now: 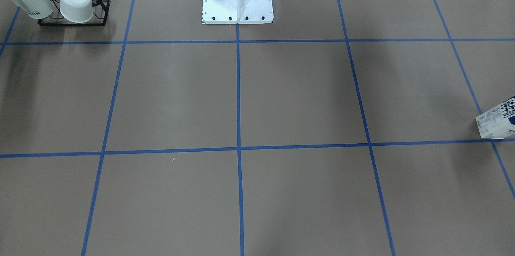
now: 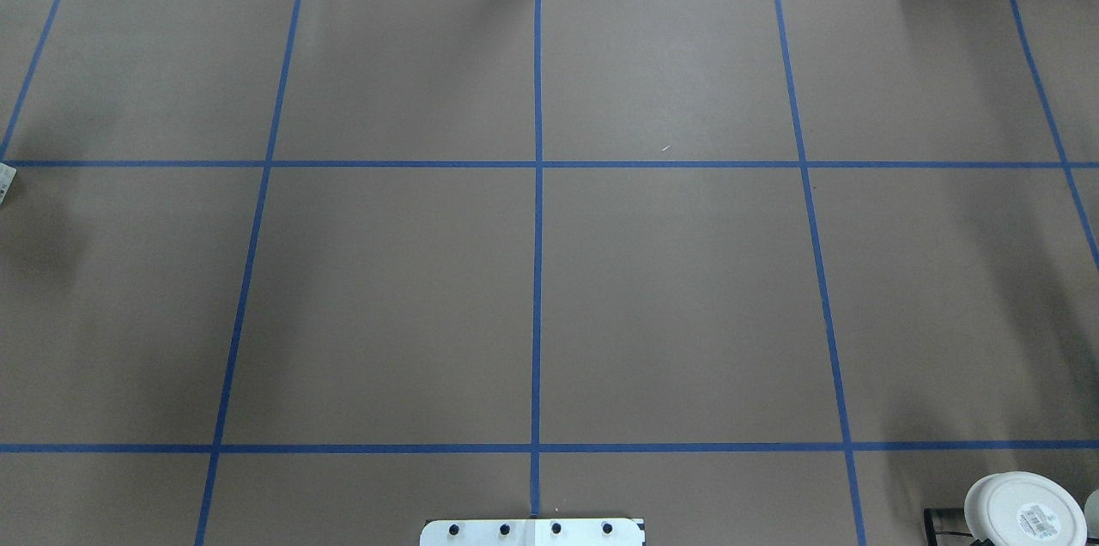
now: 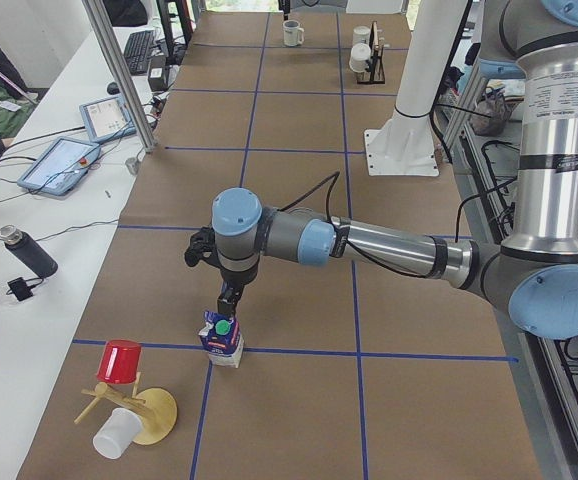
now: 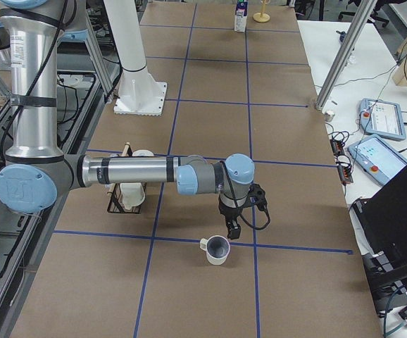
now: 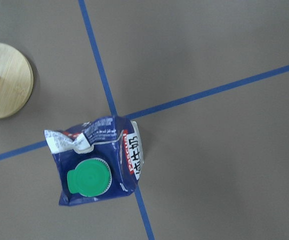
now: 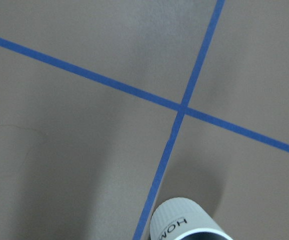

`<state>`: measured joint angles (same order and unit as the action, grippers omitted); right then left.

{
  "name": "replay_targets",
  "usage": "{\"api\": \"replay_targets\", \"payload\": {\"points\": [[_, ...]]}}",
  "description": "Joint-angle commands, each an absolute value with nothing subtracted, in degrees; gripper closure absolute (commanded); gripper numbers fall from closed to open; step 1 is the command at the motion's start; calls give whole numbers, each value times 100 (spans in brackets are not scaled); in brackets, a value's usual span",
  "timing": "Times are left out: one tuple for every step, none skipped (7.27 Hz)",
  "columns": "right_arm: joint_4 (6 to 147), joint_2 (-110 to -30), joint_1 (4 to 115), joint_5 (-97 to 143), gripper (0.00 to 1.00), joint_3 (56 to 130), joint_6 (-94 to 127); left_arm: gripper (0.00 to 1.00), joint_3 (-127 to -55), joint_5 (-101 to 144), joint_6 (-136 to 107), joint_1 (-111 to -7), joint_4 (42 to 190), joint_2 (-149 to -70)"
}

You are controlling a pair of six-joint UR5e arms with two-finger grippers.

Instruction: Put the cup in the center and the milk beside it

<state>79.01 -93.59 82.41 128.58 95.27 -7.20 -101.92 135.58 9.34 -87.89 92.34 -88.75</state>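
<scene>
- The milk stood upright on a blue tape crossing, lower left of the left-side view, green cap up.
- The left gripper hung just above it; whether it was open or closed, I could not tell.
- The cup stood upright at lower centre of the right-side view.
- The right gripper hovered just above it, its state unclear.

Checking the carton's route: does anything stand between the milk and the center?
Nothing visible does. The milk stands at the robot's far left, below the left gripper; the brown surface from there to the center shows only blue tape.
</scene>
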Motion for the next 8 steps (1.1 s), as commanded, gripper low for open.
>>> {"api": "replay_targets", "payload": {"points": [[7181,-9343,8244,12814,0,9510,-320,1,-10152,13553,932,-8789,9744,-9008],[7189,-9360,8235,12858,0,9501,-160,1,-10073,13570,906,-8789,9869,-9157],[7189,-9430,8235,12867,0,9283,-141,1,-10090,13588,931,-8789,9888,-9141],[7181,-9535,8235,12876,0,9125,-80,1,-10090,13588,932,-8789,9922,-9141],[7172,-9745,8227,12919,2,9080,-62,1,-10116,13588,923,-8789,9923,-9141],[6902,-9991,8227,13216,6,9088,287,1,-10134,13588,923,-8789,9923,-9149],[6386,-10063,8166,13332,13,9070,1056,1,-10134,13588,923,-8789,10001,-9149],[6007,-10168,7956,13307,16,9001,1237,1,-10125,13588,923,-8789,10011,-9149]]}}
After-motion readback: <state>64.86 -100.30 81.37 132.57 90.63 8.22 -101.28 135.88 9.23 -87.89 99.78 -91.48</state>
